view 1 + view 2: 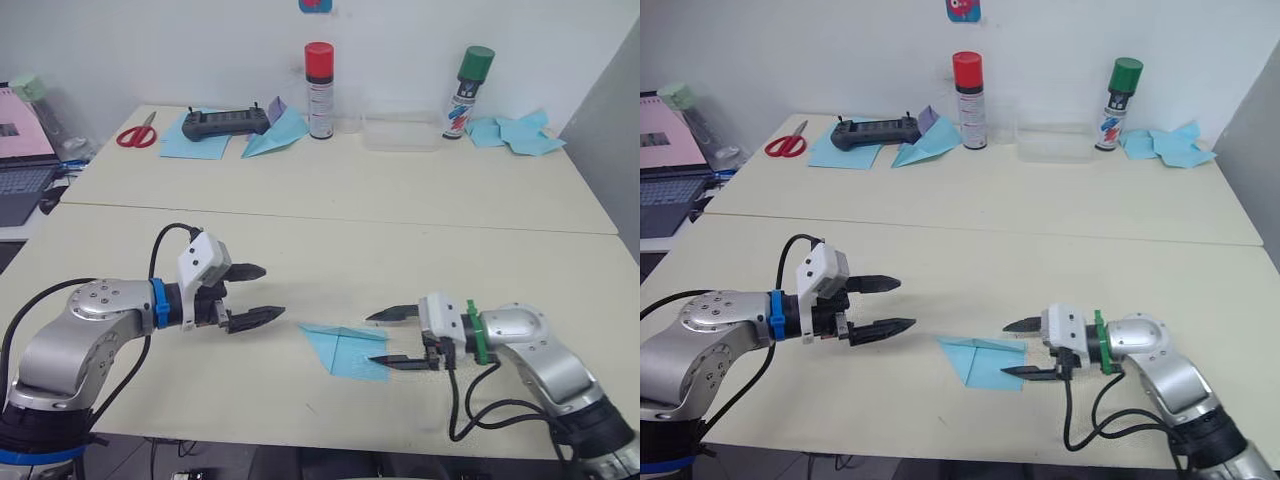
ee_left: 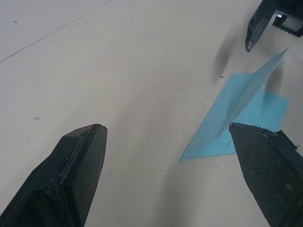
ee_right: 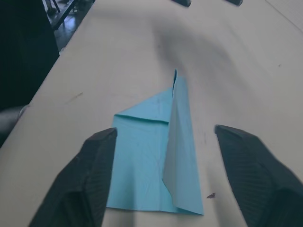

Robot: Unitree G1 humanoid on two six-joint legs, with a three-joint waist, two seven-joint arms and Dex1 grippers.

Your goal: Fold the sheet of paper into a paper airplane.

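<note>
Between 2 parted claws, paper airplane [image 1: 347,349]

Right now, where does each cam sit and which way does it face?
Left eye, right eye: head, forward and down over the table; both arms, sheet of paper between them.
Left wrist: along the open left gripper toward the paper; right gripper's fingers beyond.
Right wrist: along the open right gripper, paper between.
Shared: the paper, every view.
</note>
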